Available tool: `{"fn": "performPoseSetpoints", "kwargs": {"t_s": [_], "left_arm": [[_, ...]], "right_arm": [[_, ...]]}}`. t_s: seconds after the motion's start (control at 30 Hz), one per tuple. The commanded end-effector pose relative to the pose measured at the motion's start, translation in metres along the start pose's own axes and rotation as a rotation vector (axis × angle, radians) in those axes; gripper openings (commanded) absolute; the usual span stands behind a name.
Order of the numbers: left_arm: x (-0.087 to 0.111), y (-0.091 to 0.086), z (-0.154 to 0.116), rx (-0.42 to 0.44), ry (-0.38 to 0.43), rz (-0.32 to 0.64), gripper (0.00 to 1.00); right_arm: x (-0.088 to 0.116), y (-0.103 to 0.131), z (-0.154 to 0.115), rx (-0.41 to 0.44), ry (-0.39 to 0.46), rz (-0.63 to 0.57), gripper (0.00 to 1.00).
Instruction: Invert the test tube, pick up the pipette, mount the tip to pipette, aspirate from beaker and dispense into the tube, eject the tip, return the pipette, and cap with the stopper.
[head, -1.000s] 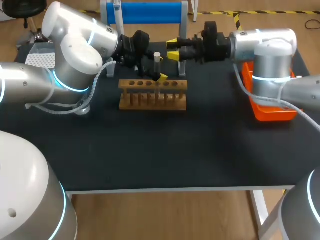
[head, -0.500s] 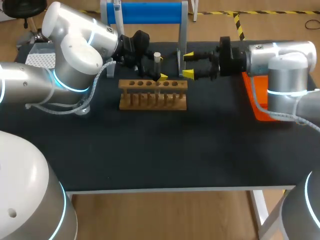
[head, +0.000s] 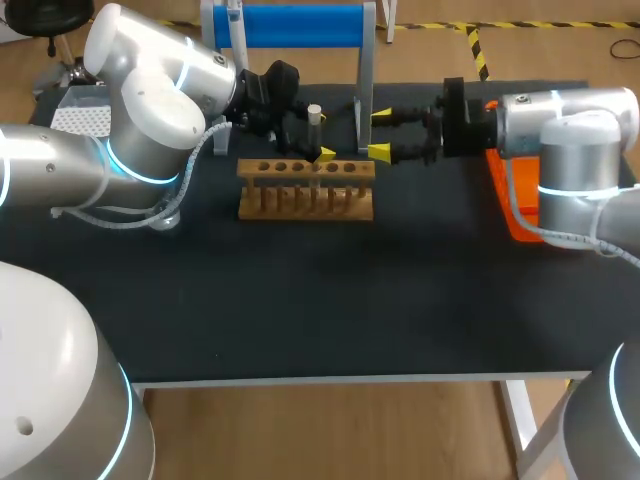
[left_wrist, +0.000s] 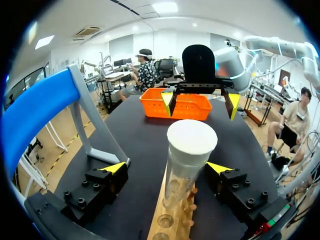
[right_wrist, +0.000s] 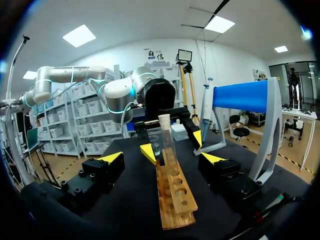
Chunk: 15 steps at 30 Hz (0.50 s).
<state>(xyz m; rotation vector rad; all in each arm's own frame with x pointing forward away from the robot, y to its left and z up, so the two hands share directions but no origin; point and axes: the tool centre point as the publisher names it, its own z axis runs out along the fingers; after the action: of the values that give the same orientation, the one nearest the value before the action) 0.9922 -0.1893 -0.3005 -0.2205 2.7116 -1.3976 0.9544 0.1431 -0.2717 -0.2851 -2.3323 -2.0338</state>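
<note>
While the test tube (left_wrist: 186, 170) stands upright in a hole of the wooden rack (head: 305, 190), a white stopper (left_wrist: 192, 141) sits on its top. The left gripper (left_wrist: 166, 168) is set around the tube, with its 2 fingers spread wide, 1 on each side, and neither yellow tip touches the glass. The rack lies along the back half of the black table (head: 330, 300), and its other holes hold nothing.

The right gripper (head: 380, 133) hangs level above the table, just beside the rack's end and near the grey post of the stand (head: 365, 70). It points at the tube but stays apart from it, and its 2 fingers are also spread, with nothing between them. In the right wrist view the rack runs straight ahead from between those fingers, and the tube rises from its far part.

The stand's blue bar (head: 290, 25) crosses the back edge of the table behind both grippers. What looks like the pipette (head: 232, 25) hangs at the bar's end on the left arm's side. An orange basket (head: 520, 215) rests on the table under the right arm.
</note>
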Motion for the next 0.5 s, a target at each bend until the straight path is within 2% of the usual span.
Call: {"fn": "performPoseSetpoints", "kwargs": {"t_s": [0.03,0.5], "left_arm": [[-0.001,0.001,-0.002,0.0,-0.001,-0.004,1.0],[0.003,0.011,-0.017,0.012,-0.041,-0.031,1.0]], "right_arm": [[0.001,0.001,-0.001,0.002,-0.001,0.0,1.0],[0.001,0.001,-0.001,0.002,-0.001,0.0,1.0]]}}
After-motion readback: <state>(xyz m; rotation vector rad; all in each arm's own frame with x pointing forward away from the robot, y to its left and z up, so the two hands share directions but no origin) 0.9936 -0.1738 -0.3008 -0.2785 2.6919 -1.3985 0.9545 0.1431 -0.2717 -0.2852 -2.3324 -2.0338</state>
